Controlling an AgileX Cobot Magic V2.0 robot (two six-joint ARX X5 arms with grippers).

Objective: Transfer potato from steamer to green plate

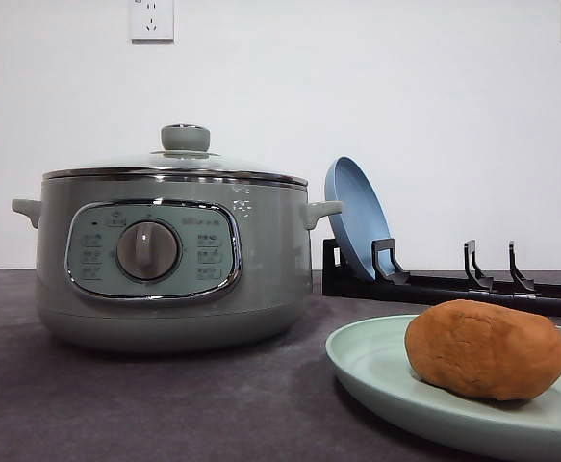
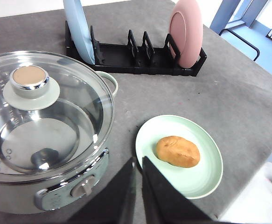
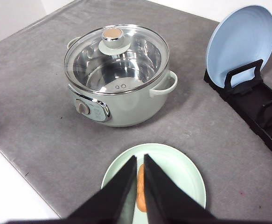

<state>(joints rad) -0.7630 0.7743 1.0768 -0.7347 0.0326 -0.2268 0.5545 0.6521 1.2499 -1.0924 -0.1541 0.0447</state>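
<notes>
Potato point(image 2: 177, 151) sits on the green plate point(image 2: 205, 179), out of our steamer point(image 2: 47, 140), whose lid is on. It lies longways across the plate, below and just ahead of our right hand point(image 3: 140, 186). Both the right hand and left hand point(image 2: 139, 186) are pressed together, holding nothing.

Lab-like room: bare wall point(image 1: 405, 115), grey-covered table point(image 3: 38, 93)

Open grey table point(image 3: 42, 102): passable ahead of the right gripper point(image 3: 140, 186), between green plate point(image 3: 182, 172) and steamer point(image 3: 119, 77). Obstacles: steamer, lidded, beyond the right gripper; black dish rack point(image 2: 136, 58) with upright blue plate point(image 2: 80, 28) and pink plate point(image 2: 187, 32), far beyond the left gripper point(image 2: 138, 186).
</notes>
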